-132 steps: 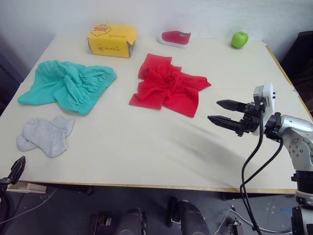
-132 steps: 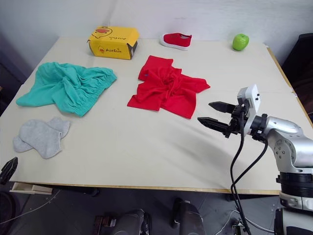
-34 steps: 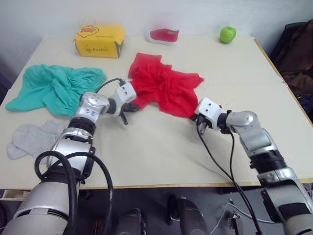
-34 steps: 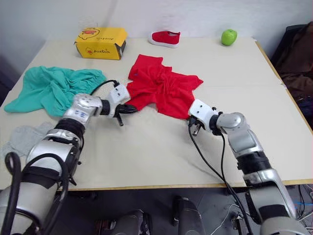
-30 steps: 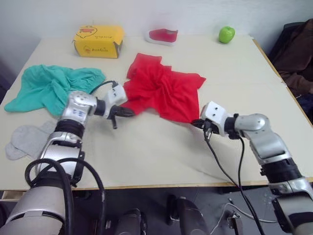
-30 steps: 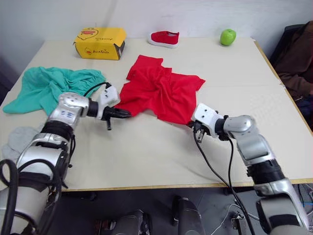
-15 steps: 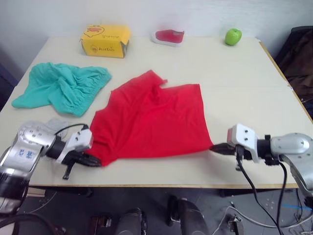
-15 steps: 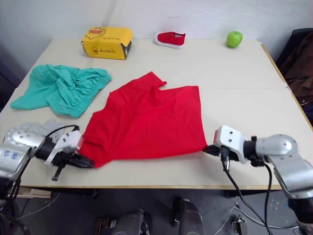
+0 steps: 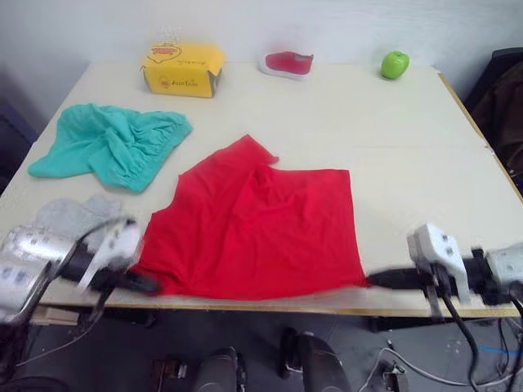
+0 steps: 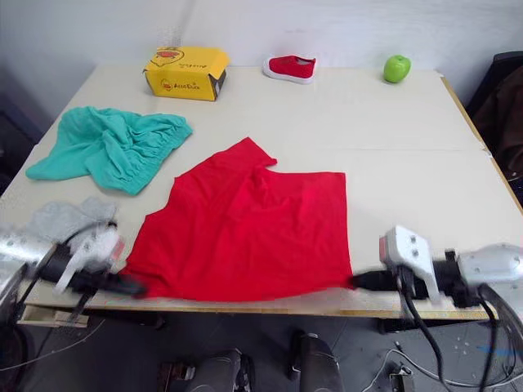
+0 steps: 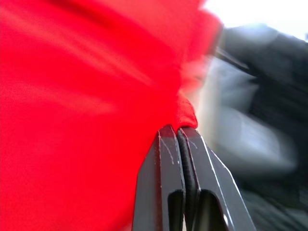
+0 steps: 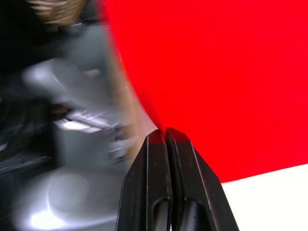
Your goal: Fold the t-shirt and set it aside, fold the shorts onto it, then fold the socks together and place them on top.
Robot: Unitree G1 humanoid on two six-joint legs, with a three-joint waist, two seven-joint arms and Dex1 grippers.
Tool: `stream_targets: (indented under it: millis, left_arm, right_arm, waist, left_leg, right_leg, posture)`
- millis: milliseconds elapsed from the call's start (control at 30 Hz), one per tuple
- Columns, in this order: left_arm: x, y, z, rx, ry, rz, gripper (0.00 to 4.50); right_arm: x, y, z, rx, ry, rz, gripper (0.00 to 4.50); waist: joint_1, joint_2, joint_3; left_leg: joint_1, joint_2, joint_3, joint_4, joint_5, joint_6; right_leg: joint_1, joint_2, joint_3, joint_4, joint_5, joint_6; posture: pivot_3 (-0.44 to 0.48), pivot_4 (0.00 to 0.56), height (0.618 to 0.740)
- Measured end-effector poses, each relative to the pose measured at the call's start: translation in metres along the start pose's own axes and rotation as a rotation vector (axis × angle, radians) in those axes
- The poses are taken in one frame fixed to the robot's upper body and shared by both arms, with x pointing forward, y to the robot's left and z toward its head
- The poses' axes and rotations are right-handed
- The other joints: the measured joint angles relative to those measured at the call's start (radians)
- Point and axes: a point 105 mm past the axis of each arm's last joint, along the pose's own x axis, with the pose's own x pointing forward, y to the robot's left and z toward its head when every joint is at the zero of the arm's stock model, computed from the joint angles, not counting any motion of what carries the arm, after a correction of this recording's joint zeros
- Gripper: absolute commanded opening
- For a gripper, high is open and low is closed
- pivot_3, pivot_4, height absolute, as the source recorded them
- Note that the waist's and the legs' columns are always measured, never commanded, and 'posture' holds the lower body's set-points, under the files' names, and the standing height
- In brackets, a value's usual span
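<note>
The t-shirt (image 10: pixel 245 224) is being held taut and flat at the table's (image 10: pixel 392 139) near edge, apparently for folding, its two near corners being pinched by the clenched left gripper (image 11: pixel 176 131) and right gripper (image 12: pixel 161 132).

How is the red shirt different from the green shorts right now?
The t-shirt is bright red and spread out nearly flat; the shorts are teal-green and bunched in wrinkles. The t-shirt looks bigger than the shorts. The t-shirt is pinched at its near corners by the left gripper and right gripper; nothing touches the shorts. Both are soft cloth lying on the table.
</note>
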Motion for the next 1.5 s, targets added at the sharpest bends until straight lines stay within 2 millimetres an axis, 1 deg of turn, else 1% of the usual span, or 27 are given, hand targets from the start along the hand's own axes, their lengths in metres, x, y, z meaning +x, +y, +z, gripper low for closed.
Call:
stream_targets:
  millis: [67,100,133,167,200,233,267,300,333,367,400,433,467,500,533,567,600,633,700,800,900,933,1000,1100,1233,1400,1500]
  left_arm:
    - [0.009,0.058,0.038,0.057,-0.169,0.258,0.01]
    - [0.003,0.094,0.069,0.087,-0.271,0.437,0.01]
    - [-0.014,0.121,0.108,0.143,-0.378,0.598,0.01]
    - [-0.035,0.138,0.139,0.179,-0.465,0.724,0.01]
    - [-0.066,0.149,0.174,0.214,-0.575,0.85,0.01]
    - [-0.096,0.151,0.205,0.258,-0.67,0.932,0.01]
    - [-0.121,0.147,0.231,0.305,-0.745,0.979,0.01]
    - [-0.142,0.139,0.255,0.359,-0.811,1.005,0.01]
    - [-0.154,0.132,0.269,0.408,-0.847,1.015,0.01]
    - [-0.16,0.127,0.275,0.445,-0.852,1.009,0.01]
    - [-0.16,0.124,0.274,0.479,-0.829,0.98,0.01]
    - [-0.156,0.123,0.268,0.5,-0.789,0.941,0.01]
    - [-0.15,0.123,0.259,0.504,-0.746,0.894,0.01]
    - [-0.143,0.124,0.249,0.498,-0.71,0.853,0.01]
    - [-0.132,0.126,0.235,0.473,-0.666,0.807,0.01]
    - [-0.121,0.128,0.218,0.453,-0.616,0.762,0.01]
    - [-0.108,0.126,0.193,0.431,-0.539,0.697,0.01]
    - [-0.1,0.126,0.171,0.392,-0.487,0.66,0.01]
    - [-0.077,0.117,0.122,0.287,-0.381,0.554,0.01]
    - [-0.046,0.092,0.062,0.149,-0.258,0.429,0.01]
    - [-0.016,0.054,0.018,0.061,-0.14,0.313,0.01]
    - [-0.006,0.043,0.007,0.037,-0.109,0.277,0.01]
    - [0.006,0.022,-0.008,0.004,-0.06,0.225,0.01]
    - [0.013,-0.001,-0.016,-0.001,-0.003,0.172,0.01]
    - [0.009,-0.01,-0.02,0.013,0.053,0.156,0.01]
    - [0.005,-0.022,-0.031,-0.013,0.108,0.122,0.01]
    - [0.004,-0.031,-0.032,-0.021,0.116,0.102,0.01]
  right_arm:
    - [0.013,-0.041,0.019,-0.056,-0.079,-0.177,0.0]
    - [0.017,-0.07,0.039,-0.108,-0.141,-0.317,0.0]
    - [0.013,-0.097,0.066,-0.197,-0.206,-0.464,0.0]
    - [0.003,-0.119,0.09,-0.291,-0.242,-0.604,0.0]
    - [-0.017,-0.14,0.123,-0.415,-0.299,-0.765,0.0]
    - [-0.04,-0.152,0.153,-0.534,-0.348,-0.891,0.0]
    - [-0.062,-0.155,0.183,-0.652,-0.393,-0.983,0.0]
    - [-0.083,-0.151,0.212,-0.776,-0.449,-1.054,0.0]
    - [-0.099,-0.145,0.233,-0.864,-0.497,-1.101,0.0]
    - [-0.111,-0.14,0.244,-0.922,-0.525,-1.126,0.0]
    - [-0.121,-0.137,0.249,-0.956,-0.542,-1.142,0.0]
    - [-0.128,-0.137,0.25,-0.967,-0.548,-1.151,0.0]
    - [-0.131,-0.137,0.247,-0.968,-0.542,-1.141,0.0]
    - [-0.129,-0.139,0.243,-0.958,-0.53,-1.125,0.0]
    - [-0.122,-0.142,0.233,-0.935,-0.509,-1.094,0.0]
    - [-0.113,-0.145,0.219,-0.902,-0.48,-1.054,0.0]
    - [-0.097,-0.146,0.196,-0.857,-0.431,-0.987,0.0]
    - [-0.085,-0.147,0.176,-0.813,-0.39,-0.935,0.0]
    - [-0.052,-0.14,0.122,-0.688,-0.288,-0.79,0.0]
    - [-0.017,-0.113,0.053,-0.531,-0.161,-0.62,0.0]
    - [0.002,-0.081,0.006,-0.418,-0.088,-0.503,0.0]
    - [0.006,-0.075,-0.004,-0.39,-0.07,-0.48,0.0]
    - [0.009,-0.064,-0.015,-0.371,-0.05,-0.444,0.0]
    - [0.008,-0.051,-0.021,-0.353,-0.042,-0.403,0.0]
    - [0.005,-0.039,-0.026,-0.329,-0.025,-0.333,0.0]
    - [0.003,-0.005,-0.04,-0.274,0.032,-0.127,0.0]
    - [-0.001,0.004,-0.043,-0.256,0.056,-0.062,0.0]
  waist:
    - [0.001,-0.003,0.001]
    - [-0.002,-0.007,0.003]
    - [-0.006,-0.012,0.006]
    - [-0.012,-0.013,0.006]
    - [-0.023,-0.013,0.006]
    - [-0.033,-0.013,0.006]
    - [-0.04,-0.013,0.006]
    - [-0.047,-0.013,0.006]
    - [-0.055,-0.013,0.006]
    - [-0.059,-0.012,0.006]
    - [-0.062,-0.012,0.005]
    - [-0.062,-0.012,0.005]
    - [-0.066,-0.012,0.005]
    - [-0.068,-0.011,0.005]
    - [-0.068,-0.011,0.005]
    - [-0.068,-0.011,0.005]
    - [-0.067,-0.011,0.005]
    - [-0.067,-0.011,0.005]
    - [-0.059,-0.011,0.006]
    - [-0.048,-0.009,0.007]
    - [-0.032,-0.007,0.008]
    - [-0.031,-0.007,0.008]
    - [-0.029,-0.007,0.008]
    - [-0.027,-0.007,0.008]
    - [-0.027,-0.007,0.008]
    - [-0.023,-0.006,0.008]
    - [-0.02,-0.006,0.008]
  left_leg:
    - [-0.001,0.0,0.0,0.002,0.001,0.0]
    - [-0.007,-0.001,0.0,0.008,0.001,0.0]
    - [-0.017,-0.001,0.001,0.01,0.001,0.0]
    - [-0.022,-0.001,0.004,0.01,0.001,0.0]
    - [-0.03,-0.004,0.007,0.009,0.001,0.0]
    - [-0.034,-0.007,0.008,0.007,0.002,0.001]
    - [-0.037,-0.013,0.01,0.007,0.002,0.0]
    - [-0.035,-0.013,0.01,0.006,0.003,-0.001]
    - [-0.028,-0.014,0.011,0.006,0.004,-0.003]
    - [-0.02,-0.013,0.01,0.005,0.004,-0.003]
    - [-0.01,-0.012,0.009,0.004,0.004,-0.003]
    - [-0.005,-0.01,0.008,-0.003,0.004,-0.003]
    - [-0.001,-0.008,0.007,-0.009,0.004,-0.003]
    - [0.001,-0.007,0.008,-0.009,0.003,-0.002]
    - [-0.005,-0.01,0.008,-0.009,0.0,0.0]
    - [-0.006,-0.011,0.008,-0.009,0.0,0.0]
    - [-0.006,-0.012,0.008,-0.008,0.0,0.0]
    - [-0.007,-0.012,0.007,-0.006,-0.001,0.003]
    - [-0.01,-0.011,0.005,-0.005,-0.005,0.011]
    - [-0.01,-0.009,0.001,0.005,-0.005,0.011]
    - [-0.006,-0.009,0.001,0.01,-0.005,0.011]
    - [-0.005,-0.009,0.001,0.011,-0.005,0.011]
    - [-0.005,-0.009,0.001,0.011,-0.005,0.011]
    - [-0.005,-0.009,0.001,0.011,-0.005,0.01]
    - [-0.005,-0.009,0.001,0.01,-0.005,0.01]
    - [-0.005,-0.009,0.001,0.009,-0.005,0.01]
    - [-0.004,-0.009,0.001,0.009,-0.006,0.01]
  right_leg:
    - [0.0,0.0,-0.001,0.004,0.002,0.0]
    - [-0.006,0.0,-0.001,0.007,0.004,0.0]
    - [-0.016,0.0,-0.002,0.008,0.006,-0.001]
    - [-0.024,-0.001,-0.001,0.01,0.005,-0.001]
    - [-0.034,-0.002,0.0,0.012,0.005,-0.001]
    - [-0.043,-0.002,-0.002,0.013,0.005,-0.001]
    - [-0.048,-0.001,-0.006,0.016,0.004,-0.002]
    - [-0.048,-0.001,-0.013,0.017,0.004,-0.004]
    - [-0.043,-0.002,-0.019,0.02,0.003,-0.005]
    - [-0.035,-0.002,-0.021,0.027,0.003,-0.005]
    - [-0.026,-0.001,-0.022,0.028,0.002,-0.006]
    - [-0.019,-0.001,-0.024,0.027,0.002,-0.006]
    - [-0.014,-0.002,-0.024,0.02,0.001,-0.004]
    - [-0.013,-0.002,-0.023,0.01,-0.002,0.001]
    - [-0.014,-0.005,-0.021,0.006,-0.006,0.007]
    - [-0.014,-0.006,-0.021,0.005,-0.006,0.007]
    - [-0.013,-0.007,-0.02,0.006,-0.005,0.009]
    - [-0.013,-0.007,-0.019,0.006,-0.005,0.009]
    - [-0.013,-0.007,-0.019,0.003,-0.005,0.009]
    - [-0.011,-0.011,-0.017,0.01,-0.005,0.009]
    - [-0.007,-0.014,-0.015,0.013,-0.003,0.007]
    - [-0.006,-0.014,-0.015,0.014,-0.003,0.006]
    - [-0.006,-0.015,-0.015,0.014,-0.002,0.006]
    - [-0.006,-0.015,-0.015,0.013,-0.002,0.005]
    - [-0.005,-0.015,-0.015,0.013,-0.002,0.005]
    - [-0.005,-0.015,-0.016,0.011,-0.003,0.005]
    - [-0.005,-0.015,-0.016,0.011,-0.003,0.005]
  posture:
    - [0.0,0.15,0.74]
    - [0.0,0.15,0.74]
    - [0.0,0.15,0.74]
    - [0.0,0.15,0.74]
    - [0.0,0.15,0.74]
    - [0.0,0.15,0.74]
    - [0.0,0.15,0.74]
    - [0.0,0.15,0.74]
    - [0.0,0.15,0.74]
    - [0.0,0.15,0.74]
    - [0.0,0.15,0.74]
    - [0.0,0.15,0.74]
    - [0.0,0.15,0.74]
    - [0.0,0.15,0.74]
    - [0.0,0.15,0.74]
    - [0.0,0.15,0.74]
    - [0.0,0.15,0.74]
    - [0.0,0.15,0.74]
    - [0.0,0.15,0.74]
    - [0.0,0.15,0.74]
    - [0.0,0.15,0.74]
    - [0.0,0.15,0.74]
    - [0.0,0.15,0.74]
    - [0.0,0.15,0.74]
    - [0.0,0.15,0.74]
    - [0.0,0.15,0.74]
    - [0.0,0.15,0.74]
